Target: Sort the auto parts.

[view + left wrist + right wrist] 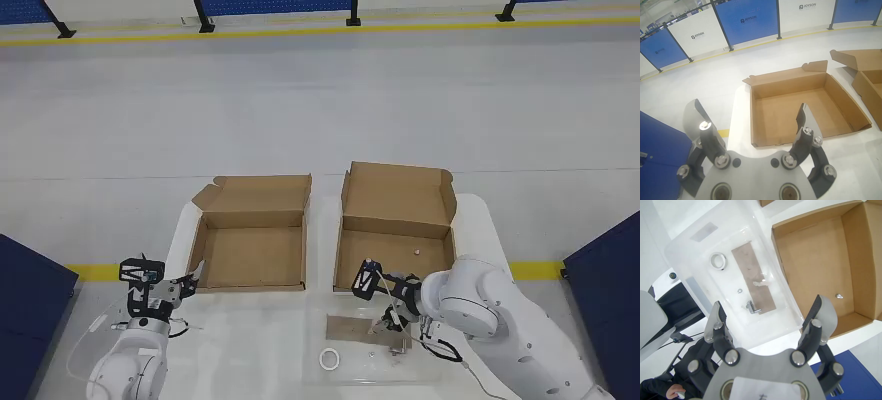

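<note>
A clear plastic tray near the table's front holds a white ring, a small nut, a metal bracket and a white clip lying on a brown card. My right gripper hangs open and empty above the tray's edge beside the right cardboard box, which holds one small bolt. In the top view the right gripper is over that box's front wall. My left gripper is open and empty, just outside the front left corner of the bare left box.
Both boxes stand side by side with lids folded back on the white table. The tray sits in front of the right box. Blue partitions flank the table's sides.
</note>
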You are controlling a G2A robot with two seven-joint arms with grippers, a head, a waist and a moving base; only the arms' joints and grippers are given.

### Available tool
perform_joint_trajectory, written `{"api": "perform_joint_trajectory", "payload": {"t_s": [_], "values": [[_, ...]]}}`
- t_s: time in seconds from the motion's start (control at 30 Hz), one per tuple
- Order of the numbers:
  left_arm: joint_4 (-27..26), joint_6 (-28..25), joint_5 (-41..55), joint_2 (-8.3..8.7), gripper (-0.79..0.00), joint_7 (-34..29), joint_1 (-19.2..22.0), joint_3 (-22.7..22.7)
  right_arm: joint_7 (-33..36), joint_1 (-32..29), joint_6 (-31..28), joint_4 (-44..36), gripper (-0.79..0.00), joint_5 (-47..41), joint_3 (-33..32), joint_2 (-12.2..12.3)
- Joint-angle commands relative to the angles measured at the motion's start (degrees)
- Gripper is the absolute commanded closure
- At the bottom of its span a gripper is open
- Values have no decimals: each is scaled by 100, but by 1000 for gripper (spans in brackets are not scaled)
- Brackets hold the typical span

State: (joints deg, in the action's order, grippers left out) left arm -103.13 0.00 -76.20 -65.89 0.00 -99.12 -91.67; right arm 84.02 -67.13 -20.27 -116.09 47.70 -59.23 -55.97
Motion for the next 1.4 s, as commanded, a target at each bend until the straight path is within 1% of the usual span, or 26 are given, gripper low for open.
{"api": "perform_joint_trajectory", "payload": {"t_s": [0.0,0.07,0.1,0.4,0.53,0.77,0.97,1.23,1.3,1.37], "values": [[0,0,0,0,-785,0,0,0,118,136,117,-30,-785,-90,294,112],[0,0,0,0,-785,0,0,0,237,335,236,-54,-785,-194,613,237],[0,0,0,0,-785,0,0,0,260,371,259,-49,-785,-214,654,257],[0,0,0,0,-785,0,0,0,223,341,224,-35,-785,-188,719,258],[0,0,0,0,-785,0,0,0,307,480,307,53,-785,82,1184,302],[0,0,0,0,-785,0,0,0,398,1124,398,432,-785,-68,2184,371],[0,0,0,0,-785,0,0,0,398,1612,399,765,-785,-353,2756,376],[0,0,0,0,-785,0,0,0,398,1657,423,828,-785,-378,2776,377],[0,0,0,0,-785,0,0,0,262,1594,366,886,-785,-248,2820,376],[0,0,0,0,-785,0,0,0,274,1572,279,947,-785,-96,2887,368]]}}
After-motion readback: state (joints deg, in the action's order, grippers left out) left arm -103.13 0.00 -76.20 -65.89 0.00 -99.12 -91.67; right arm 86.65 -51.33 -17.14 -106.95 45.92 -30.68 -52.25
